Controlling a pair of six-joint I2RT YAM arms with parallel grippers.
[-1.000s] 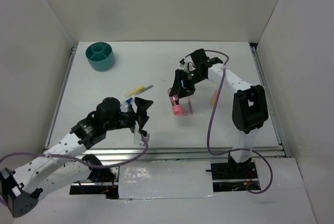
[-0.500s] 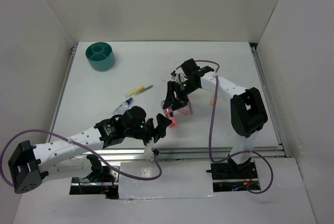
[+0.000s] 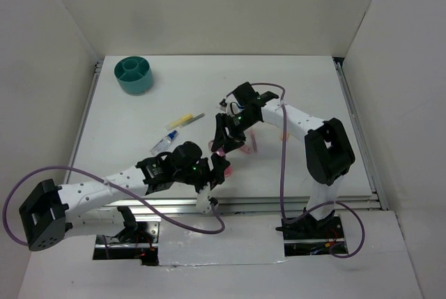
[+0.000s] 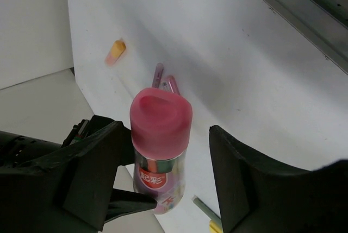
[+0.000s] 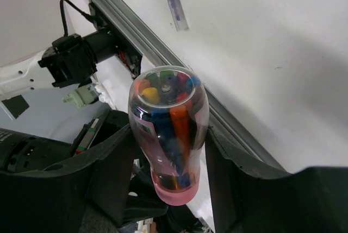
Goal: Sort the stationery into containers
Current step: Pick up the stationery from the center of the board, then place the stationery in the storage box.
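1. right gripper point(image 5: 169, 130) is clenched on a clear pink-capped bottle point(image 5: 168, 119). both fingers press its sides; the clear base faces the wrist camera and the pink cap points away.
2. through the base, the bottle is packed with coloured markers showing orange, blue, yellow and green ends.
3. left gripper point(image 4: 168, 131) is closing, its fingers spread either side of the bottle's cap end. there is a clear gap on one side; on the other side i cannot tell whether the finger touches.
4. top view: both grippers meet at the bottle point(image 3: 221, 151), held off the table point(image 3: 313, 76), near the front middle.
5. teal tub point(image 3: 134, 74) sits in the far left corner, well apart from both arms.
6. yellow highlighter point(image 3: 183, 119) and white blue-capped bottle point(image 3: 164, 141) lie left of the grippers.
7. purple pen point(image 4: 157, 74) and pink pen point(image 4: 172, 83) lie side by side just beyond the held bottle, with the orange marker point(image 4: 114, 52) farther off.
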